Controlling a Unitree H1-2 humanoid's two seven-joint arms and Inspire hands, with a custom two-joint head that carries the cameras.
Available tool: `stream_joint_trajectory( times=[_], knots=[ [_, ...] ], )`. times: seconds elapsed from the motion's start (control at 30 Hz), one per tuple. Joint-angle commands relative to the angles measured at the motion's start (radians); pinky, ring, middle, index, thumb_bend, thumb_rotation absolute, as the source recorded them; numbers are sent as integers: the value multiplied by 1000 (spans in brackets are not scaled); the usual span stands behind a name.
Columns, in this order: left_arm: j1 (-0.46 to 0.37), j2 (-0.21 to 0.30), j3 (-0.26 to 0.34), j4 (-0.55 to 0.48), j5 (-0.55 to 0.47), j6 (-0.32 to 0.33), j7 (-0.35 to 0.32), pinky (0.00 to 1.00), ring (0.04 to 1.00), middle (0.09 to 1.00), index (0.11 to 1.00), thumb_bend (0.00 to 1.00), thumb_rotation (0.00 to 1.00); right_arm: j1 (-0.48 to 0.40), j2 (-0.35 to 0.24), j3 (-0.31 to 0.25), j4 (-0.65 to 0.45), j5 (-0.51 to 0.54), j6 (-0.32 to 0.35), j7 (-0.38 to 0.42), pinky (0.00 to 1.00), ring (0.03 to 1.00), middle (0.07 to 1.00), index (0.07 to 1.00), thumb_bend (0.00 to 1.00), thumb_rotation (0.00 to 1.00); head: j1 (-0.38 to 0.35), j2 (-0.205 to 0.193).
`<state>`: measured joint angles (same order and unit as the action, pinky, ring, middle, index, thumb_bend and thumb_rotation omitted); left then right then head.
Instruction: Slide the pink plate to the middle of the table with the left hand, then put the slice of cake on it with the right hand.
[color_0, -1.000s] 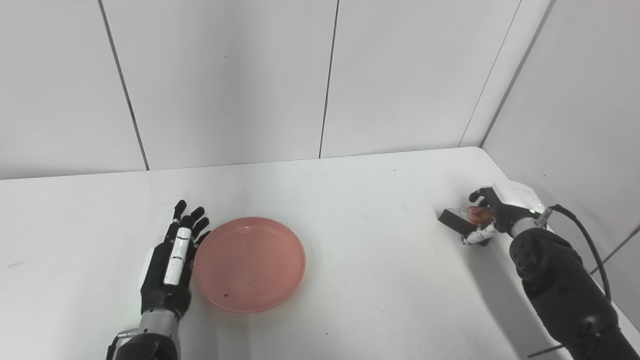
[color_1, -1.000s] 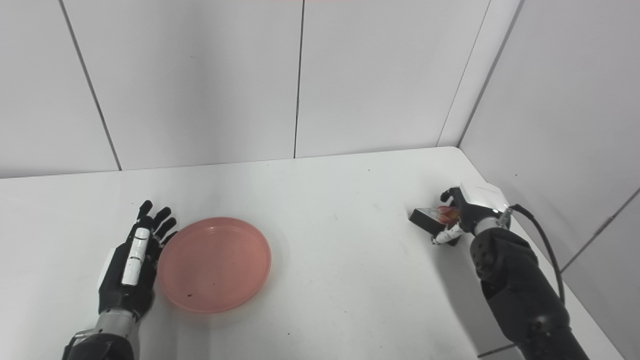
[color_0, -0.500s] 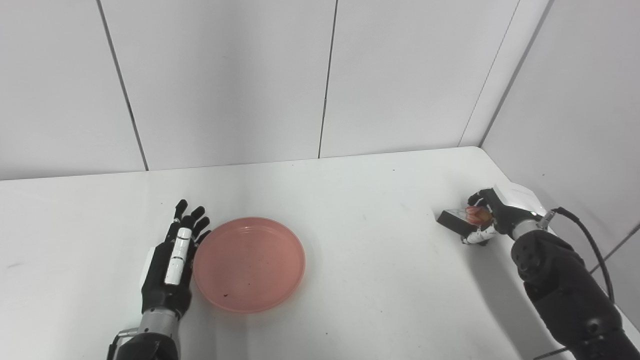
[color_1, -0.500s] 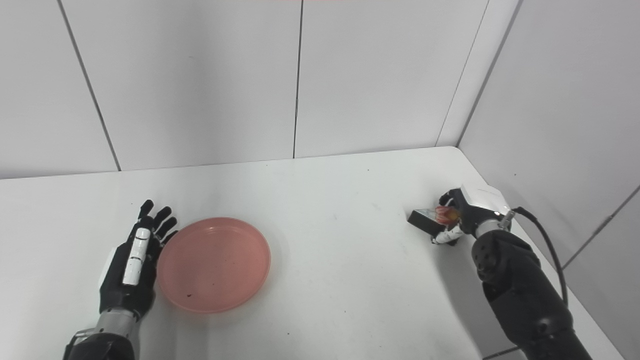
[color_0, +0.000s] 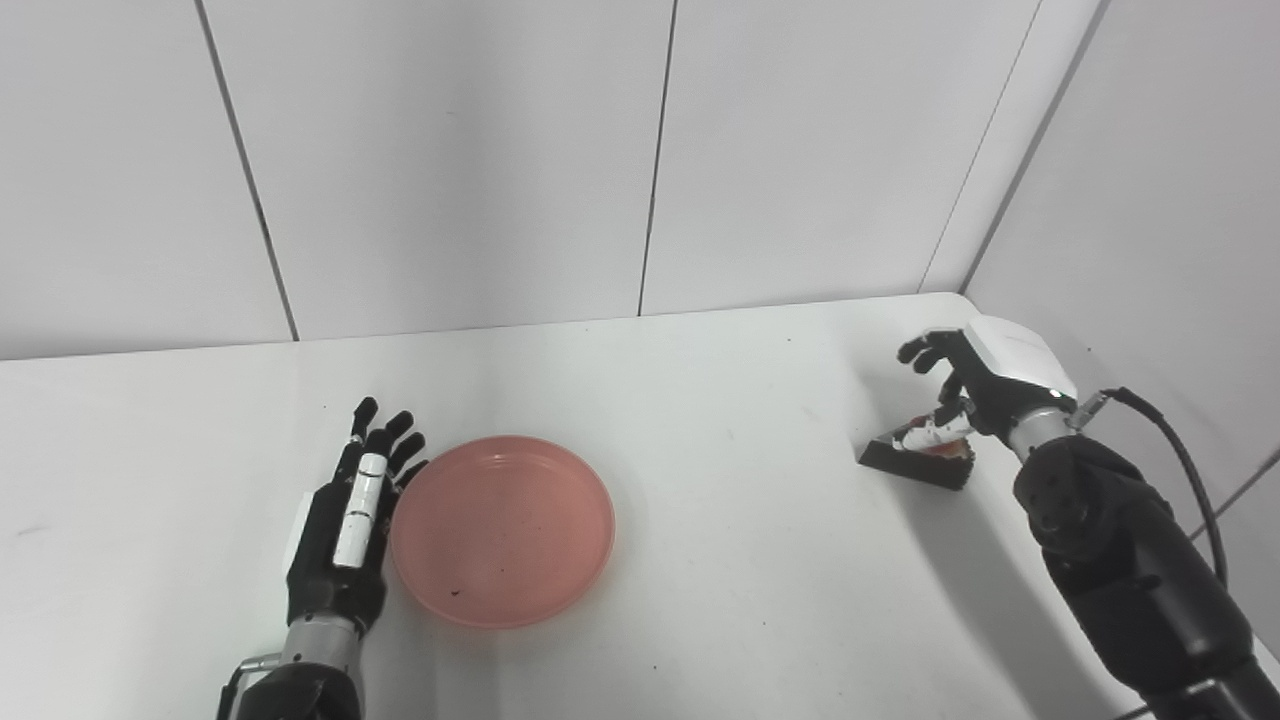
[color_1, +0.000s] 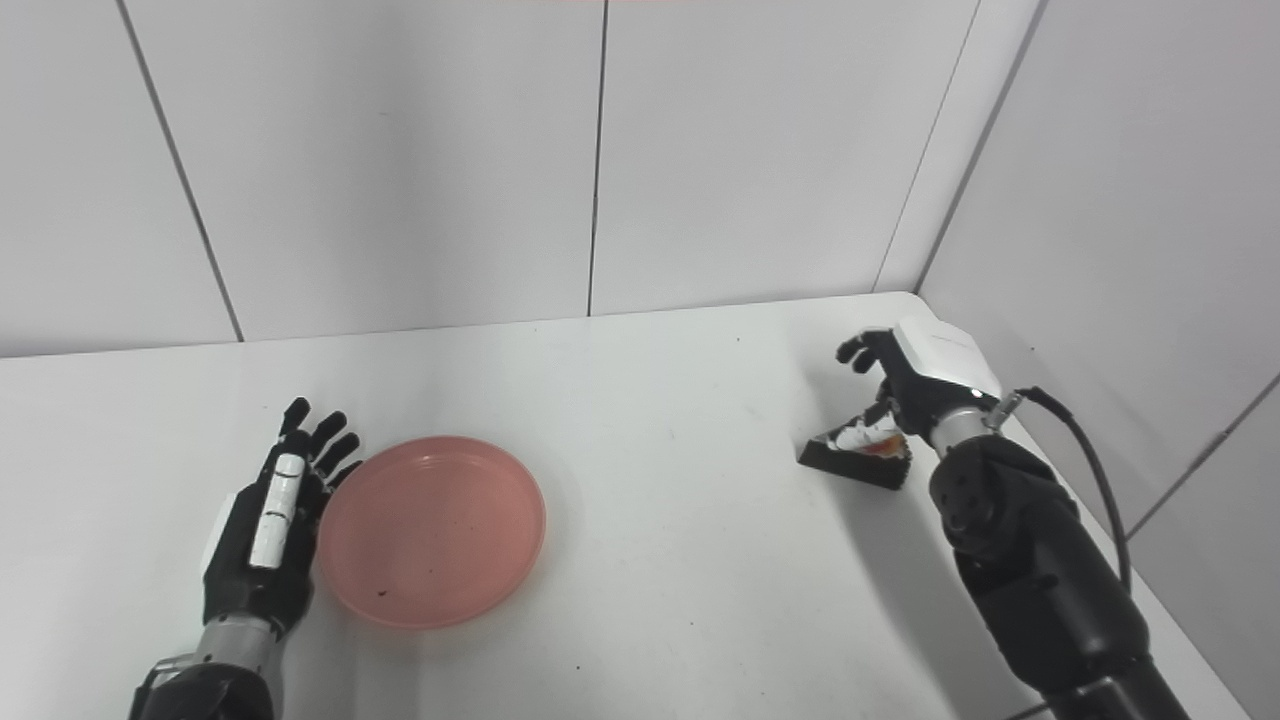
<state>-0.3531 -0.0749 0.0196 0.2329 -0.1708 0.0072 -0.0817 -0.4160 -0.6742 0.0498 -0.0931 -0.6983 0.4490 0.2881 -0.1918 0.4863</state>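
The pink plate (color_0: 500, 530) lies on the white table (color_0: 720, 560), left of the middle. My left hand (color_0: 345, 530) is held open above the table beside the plate's left rim, fingers pointing away from me. The slice of cake (color_0: 912, 458), dark with a red and white top, lies on the table near the right edge. My right hand (color_0: 975, 385) hovers just above and behind it with its fingers curled. Its thumb tip is at the cake's top; whether it touches I cannot tell.
Grey wall panels (color_0: 640, 150) close off the table at the back and the right. The table's right edge (color_0: 1010, 350) runs close beside my right arm (color_0: 1130, 570), with a black cable (color_0: 1180, 480) looping off it.
My right hand has let go of the cake and risen. The cake now sits lower and a little further left on the table. Left hand and plate barely moved.
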Motion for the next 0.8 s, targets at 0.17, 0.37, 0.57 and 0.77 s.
stream_joint_trajectory(
  times=[0.17,0.37,0.57,0.77],
  knots=[
    [-5,-19,-11,33,25,4,19,844,899,917,1000,630,753,-94,26,16,-241,-94,20,112,369,456,721,691,524,0,24,2],
    [-9,-22,-23,47,37,-13,18,851,899,919,1000,627,768,-155,79,39,-259,-143,12,183,451,563,697,688,733,0,37,0],
    [-8,-21,-24,48,34,-18,13,850,896,920,1000,645,758,-165,90,51,-243,-145,-1,179,464,575,683,688,798,0,38,1],
    [-4,-18,-21,37,29,-7,10,852,895,917,1000,645,749,-159,87,58,-241,-163,3,185,455,588,698,688,792,0,33,1]
  ],
)
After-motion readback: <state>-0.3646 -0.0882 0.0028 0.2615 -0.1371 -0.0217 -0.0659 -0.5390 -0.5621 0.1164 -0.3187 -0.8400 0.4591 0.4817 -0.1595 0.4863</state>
